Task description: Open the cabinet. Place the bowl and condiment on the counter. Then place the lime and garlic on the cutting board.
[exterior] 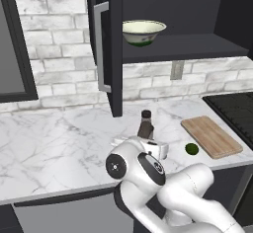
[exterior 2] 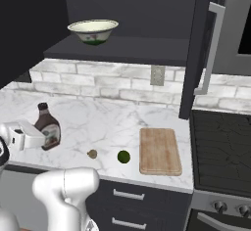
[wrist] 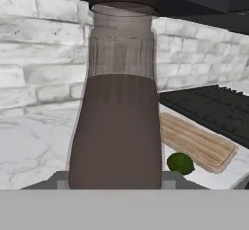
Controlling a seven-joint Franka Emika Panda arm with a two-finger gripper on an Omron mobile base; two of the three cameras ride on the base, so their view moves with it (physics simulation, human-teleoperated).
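The cabinet stands open, its left door (exterior: 106, 44) swung out and its right door (exterior 2: 208, 44) also open. The cream bowl (exterior: 143, 31) (exterior 2: 93, 31) sits on the dark shelf inside. My gripper (exterior: 147, 140) (exterior 2: 41, 137) (wrist: 115, 180) is shut on the lower body of the brown condiment bottle (exterior: 145, 125) (exterior 2: 47, 126) (wrist: 119, 122). The bottle is upright at the marble counter (exterior: 54, 143) (exterior 2: 98, 112); I cannot tell whether its base touches. The lime (exterior: 191, 149) (exterior 2: 123, 156) (wrist: 180, 163) and the garlic (exterior 2: 91, 153) lie on the counter left of the cutting board (exterior: 211, 136) (exterior 2: 159, 150) (wrist: 194, 141).
A black stovetop (exterior: 234, 108) (exterior 2: 220, 147) borders the counter at the right of the board. A wall outlet (exterior: 177, 70) (exterior 2: 157, 75) sits in the white brick backsplash. A dark-framed window (exterior: 12, 44) is at the far left. Drawers (exterior 2: 127, 196) run below the counter edge.
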